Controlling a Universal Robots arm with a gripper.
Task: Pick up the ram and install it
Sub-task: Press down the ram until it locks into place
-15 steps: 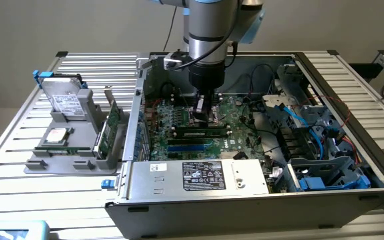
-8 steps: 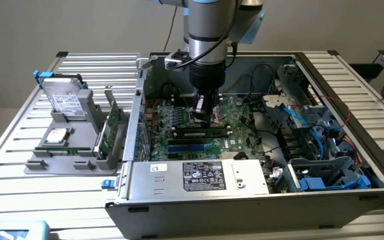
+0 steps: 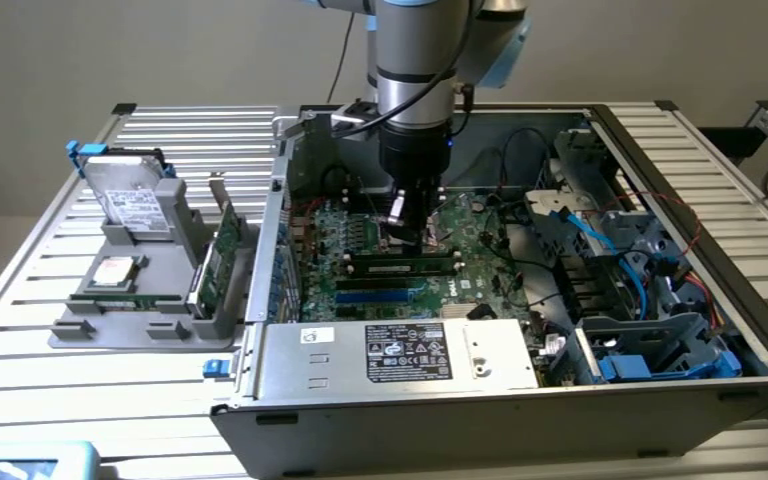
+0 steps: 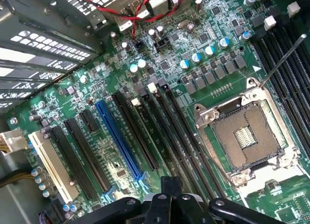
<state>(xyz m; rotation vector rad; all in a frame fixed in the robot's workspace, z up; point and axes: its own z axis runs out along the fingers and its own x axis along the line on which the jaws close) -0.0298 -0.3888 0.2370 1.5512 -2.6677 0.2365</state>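
The ram (image 3: 404, 267) is a long thin green stick with dark chips. It stands on edge in a slot of the motherboard (image 3: 344, 240) inside the open computer case. My gripper (image 3: 408, 243) hangs straight down just above the middle of the ram, shut; I cannot tell whether it touches the stick. In the wrist view the gripper (image 4: 170, 185) is shut with nothing showing between its tips, over the long black slots (image 4: 164, 132) beside the open CPU socket (image 4: 244, 136).
A power supply box (image 3: 411, 355) fills the case's near side, and blue and black cables (image 3: 598, 250) crowd the exterior view's right. Outside the case, a grey fixture tray (image 3: 131, 310) holds a hard drive (image 3: 131, 195) and green expansion cards (image 3: 228, 240).
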